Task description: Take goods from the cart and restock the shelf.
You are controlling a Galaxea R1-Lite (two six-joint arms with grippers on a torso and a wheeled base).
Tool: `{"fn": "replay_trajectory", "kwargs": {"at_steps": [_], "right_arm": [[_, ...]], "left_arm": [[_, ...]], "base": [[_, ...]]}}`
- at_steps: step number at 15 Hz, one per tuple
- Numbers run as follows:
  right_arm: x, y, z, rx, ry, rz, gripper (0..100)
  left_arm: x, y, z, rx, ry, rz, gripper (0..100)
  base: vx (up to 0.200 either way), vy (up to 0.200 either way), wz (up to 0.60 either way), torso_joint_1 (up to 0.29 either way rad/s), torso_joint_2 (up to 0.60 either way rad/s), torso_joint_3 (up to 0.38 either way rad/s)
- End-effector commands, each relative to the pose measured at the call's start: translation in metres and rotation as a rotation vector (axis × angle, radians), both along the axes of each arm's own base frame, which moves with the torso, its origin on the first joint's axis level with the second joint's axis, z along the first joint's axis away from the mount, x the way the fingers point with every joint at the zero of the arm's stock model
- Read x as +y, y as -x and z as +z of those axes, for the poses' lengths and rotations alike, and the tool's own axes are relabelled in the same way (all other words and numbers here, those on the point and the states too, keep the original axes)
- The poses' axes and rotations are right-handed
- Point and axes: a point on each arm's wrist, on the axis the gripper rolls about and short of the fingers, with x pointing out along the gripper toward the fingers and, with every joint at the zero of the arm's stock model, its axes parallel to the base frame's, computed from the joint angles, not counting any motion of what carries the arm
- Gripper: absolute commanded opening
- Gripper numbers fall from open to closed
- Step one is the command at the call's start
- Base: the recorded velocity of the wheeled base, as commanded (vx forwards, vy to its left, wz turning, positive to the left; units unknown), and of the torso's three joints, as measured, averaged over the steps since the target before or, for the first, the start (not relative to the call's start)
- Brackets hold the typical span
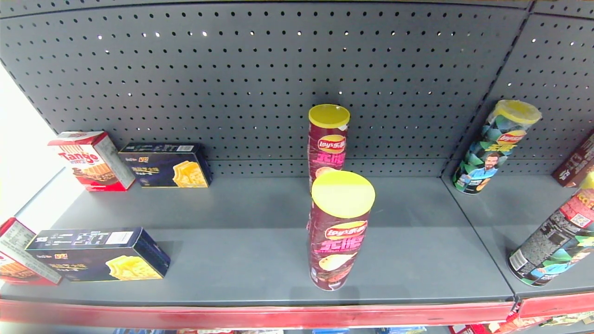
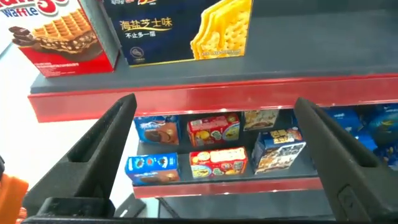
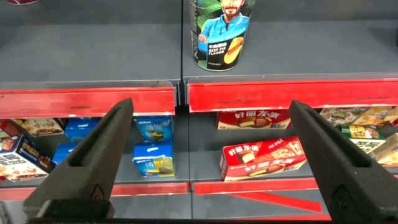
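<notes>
Two maroon crisp cans with yellow lids stand on the grey shelf (image 1: 417, 241), one at the front (image 1: 338, 232) and one behind it by the pegboard (image 1: 327, 144). My left gripper (image 2: 217, 134) is open and holds nothing; it hangs in front of the shelf's red edge (image 2: 249, 96), below a dark blue cracker box (image 2: 180, 31) and a red wafer box (image 2: 59, 40). My right gripper (image 3: 211, 134) is also open and holds nothing, facing the red edge (image 3: 292, 93) under a green crisp can (image 3: 221, 31).
Dark blue cracker boxes (image 1: 100, 255) (image 1: 167, 164) and red wafer boxes (image 1: 90, 160) (image 1: 18, 255) line the shelf's left side. Green cans (image 1: 496, 146) (image 1: 552, 241) stand in the right bay. Lower shelves carry several biscuit boxes (image 2: 214, 162) (image 3: 264, 155).
</notes>
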Motion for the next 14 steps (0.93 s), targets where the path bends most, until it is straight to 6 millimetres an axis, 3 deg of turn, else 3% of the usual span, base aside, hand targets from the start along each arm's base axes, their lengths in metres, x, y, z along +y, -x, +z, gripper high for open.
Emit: {"fn": "replay_trajectory", "kwargs": {"at_steps": [1,4,9,14], "right_arm": [[0.0000,0.0000,0.0000,0.000,0.000,0.000,100],[0.0000,0.0000,0.0000,0.000,0.000,0.000,100],[0.0000,0.0000,0.0000,0.000,0.000,0.000,100],[0.0005,0.0000,0.0000,0.000,0.002,0.023,100]], "left_arm": [[0.0001,0.0003,-0.0002,-0.004,0.004,0.002,100],[0.0015,0.0004,0.0000,-0.005,-0.009,0.070,100],[-0.0019,0.0004,0.0003,-0.006,-0.041,-0.086,100],[-0.0012,0.0004,-0.0002,-0.006,-0.051,-0.055,100]], "base": [[0.000,0.000,0.00,0.000,0.00,0.000],[0.000,0.000,0.00,0.000,0.00,0.000],[0.000,0.000,0.00,0.000,0.00,0.000],[0.000,0.000,0.00,0.000,0.00,0.000]]}}
